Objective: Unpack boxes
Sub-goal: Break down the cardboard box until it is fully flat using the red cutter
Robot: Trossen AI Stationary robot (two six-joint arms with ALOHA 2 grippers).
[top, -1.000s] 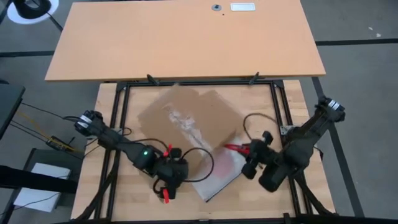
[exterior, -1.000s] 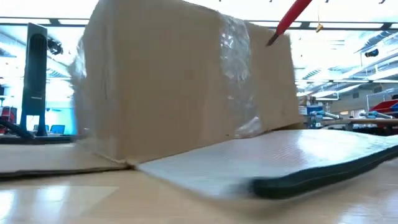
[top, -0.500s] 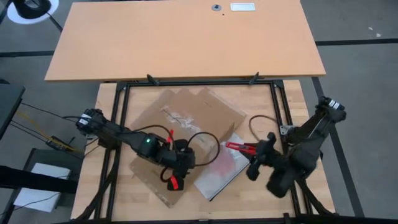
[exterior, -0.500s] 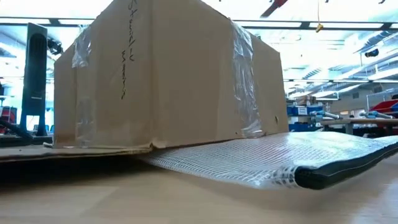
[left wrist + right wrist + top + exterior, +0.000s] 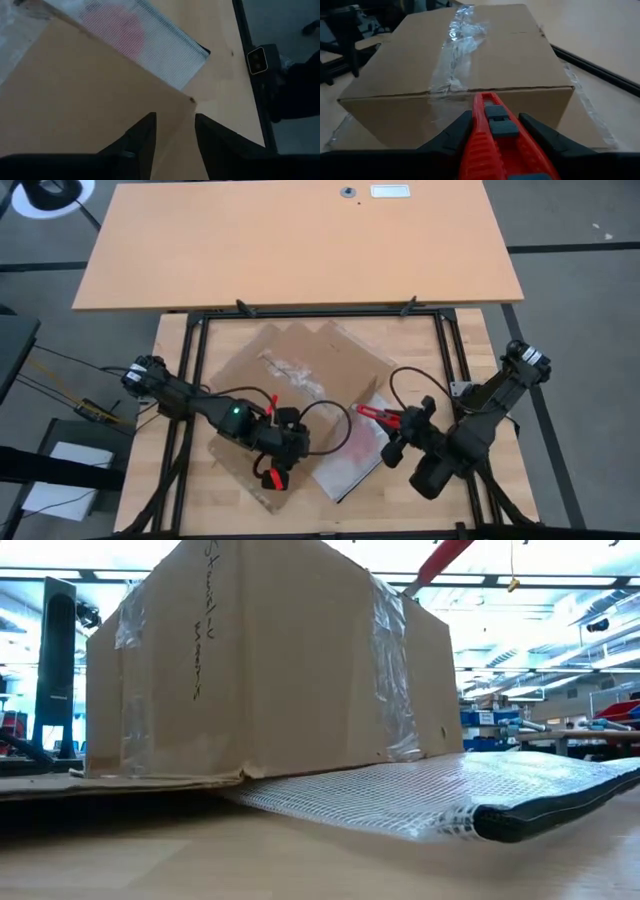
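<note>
your right gripper (image 5: 495,131) is gripping the red box cutter (image 5: 496,137) beside the carton (image 5: 300,385) mid-table, while your left gripper (image 5: 175,137) is hovering unclenched over its flap (image 5: 75,100).

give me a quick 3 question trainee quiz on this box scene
1. True or false: the right tool holds a red box cutter.
2. The mesh zip bag lies: A) on top of the box B) partly under the box C) off the table.
3. What runs along the middle of the box top?

Key: 1 true. 2 B. 3 clear tape.
</note>
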